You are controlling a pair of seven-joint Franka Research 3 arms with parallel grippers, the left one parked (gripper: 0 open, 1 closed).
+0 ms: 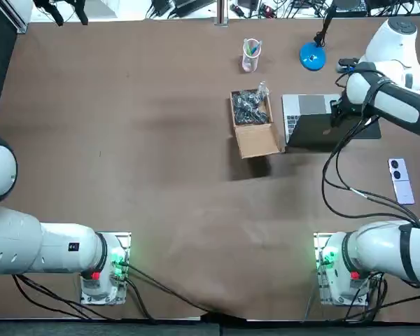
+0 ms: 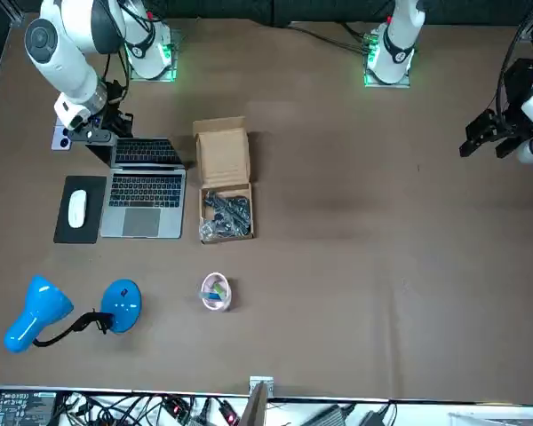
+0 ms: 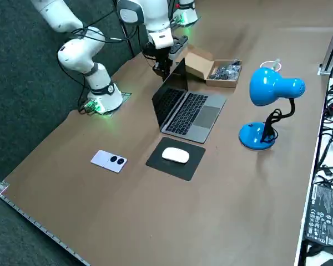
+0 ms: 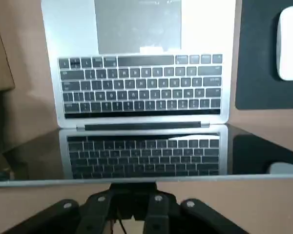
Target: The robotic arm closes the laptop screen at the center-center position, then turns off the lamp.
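At the robot's right-hand part of the brown table (image 1: 126, 140), toward the far edge, the laptop (image 3: 186, 108) sat with its lid open. The screen (image 4: 146, 151) stood steeply over the keyboard (image 2: 147, 188), with its hinge on the robot's side. The keys showed mirrored in the dark glass in the wrist view.

The right gripper (image 3: 162, 66) hung at the screen's top edge, on its back side, near the middle of the lid's width. Its fingers (image 4: 118, 207) looked drawn close together with nothing clamped between them. Whether they touched the lid could not be made out.

The blue lamp (image 3: 271, 88) stood beyond the laptop at the table's far edge. Its round base (image 1: 312, 56) was on the table, and its head (image 2: 37, 312) was carried on a bent black neck. Whether it was lit could not be told.

Other items noted:
- A white mouse (image 3: 175, 156) lay on a black pad (image 3: 184, 169), just beside the laptop on the robot's right.
- An open cardboard box (image 1: 255, 129) with dark metal bits inside sat close against the laptop's other side.
- A small cup (image 2: 215, 291) stood apart, beyond the box.
- A pale phone (image 3: 109, 160) lay flat near the table's right edge, a short gap from the mouse pad.
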